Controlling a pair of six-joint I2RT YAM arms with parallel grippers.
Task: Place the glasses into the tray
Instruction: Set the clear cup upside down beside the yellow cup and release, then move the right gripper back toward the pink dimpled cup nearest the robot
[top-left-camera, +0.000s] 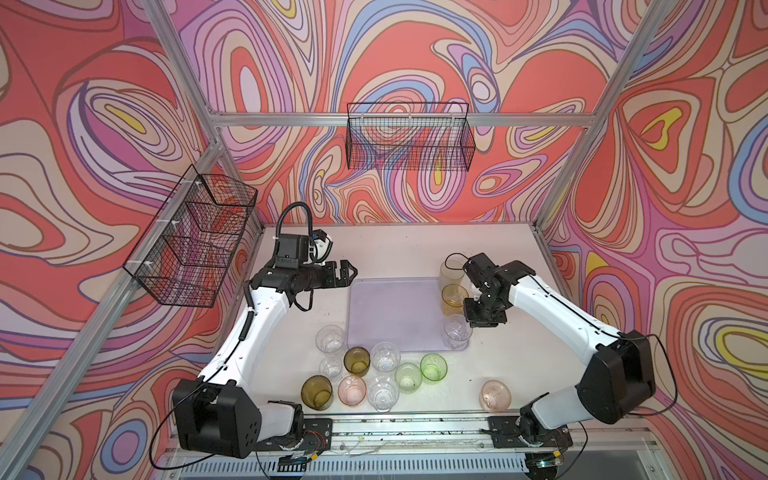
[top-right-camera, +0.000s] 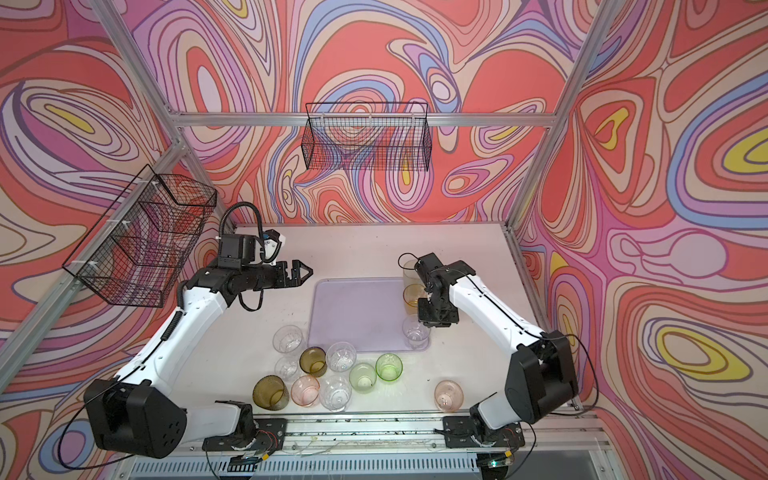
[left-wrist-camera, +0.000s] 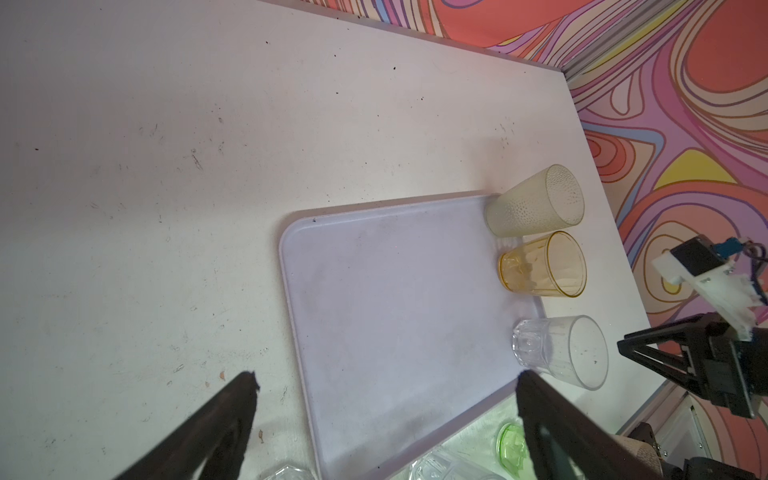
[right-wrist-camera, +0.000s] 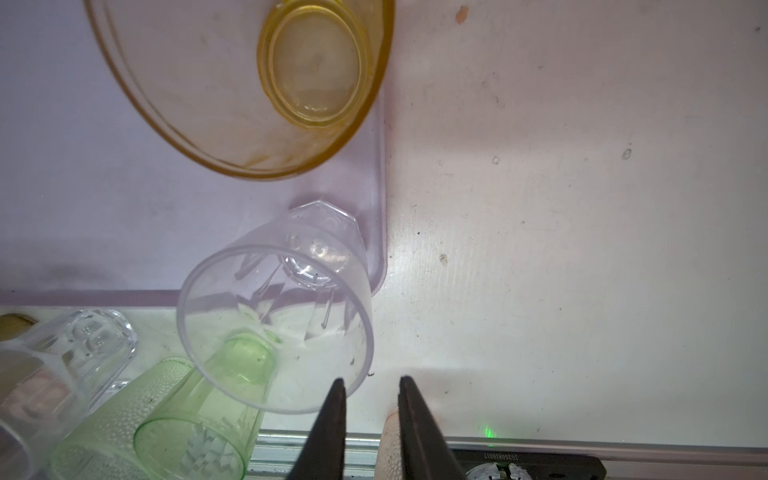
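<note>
**Mia:** What are the right fingers doing?

**Tom:** The right fingers (right-wrist-camera: 338, 395) point down. They are just a little bit apart, with a thin gap. The worktop, the metal front rail and part of a pink glass show through the gap. One tip is right by the rim of the clear glass (right-wrist-camera: 274, 316). I cannot tell if it touches.

**Mia:** Where is that glass?

**Tom:** It stands in the near right corner of the tray (top-left-camera: 395, 311), open side up.

**Mia:** Is anything else in the tray?

**Tom:** Yes. Just behind the clear glass, along the right side, stands the yellow glass (top-left-camera: 453, 299). Behind that one, at the far right corner, stands the tall pale glass (top-left-camera: 451, 270). Both are open side up too.

**Mia:** And the left fingers?

**Tom:** The left fingers (left-wrist-camera: 536, 395) are wide apart and hold nothing. In both top views they are near the far left corner of the tray.

**Mia:** Where are the other glasses?

**Tom:** A bunch of nine glasses (top-left-camera: 385, 356) stands on the worktop, on the near side of the tray. Some are clear, some brown, some green, and one is pink. One more pink glass (top-left-camera: 495, 395) stands alone on the right, near the front edge.

**Mia:** What is on the walls?

**Tom:** Black wire baskets (top-left-camera: 409, 137) hang there, one at the back and one on the left.
</note>
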